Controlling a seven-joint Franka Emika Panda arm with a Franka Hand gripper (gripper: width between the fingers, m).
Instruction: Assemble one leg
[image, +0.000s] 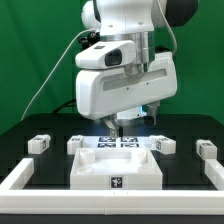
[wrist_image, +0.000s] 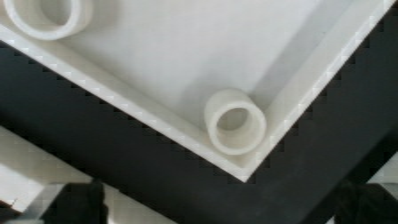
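Observation:
Several small white legs with black-and-white markers lie on the black table: two at the exterior view's left (image: 38, 143) (image: 75, 144) and two at its right (image: 163, 146) (image: 207, 150). My gripper (image: 124, 128) hangs over the near part of the large white square panel (image: 115, 166), apart from every leg. In the wrist view the gripper (wrist_image: 214, 205) is open and empty, its dark fingers (wrist_image: 63, 205) standing wide on either side of a corner of the panel (wrist_image: 214, 60). A round socket (wrist_image: 235, 121) sits near that corner. No leg shows in the wrist view.
The marker board (image: 115, 143) lies just behind the panel, beyond the gripper. A white raised rail (image: 25, 178) borders the table's front and left. A second socket (wrist_image: 54, 15) shows at the panel's other corner. A green backdrop stands behind.

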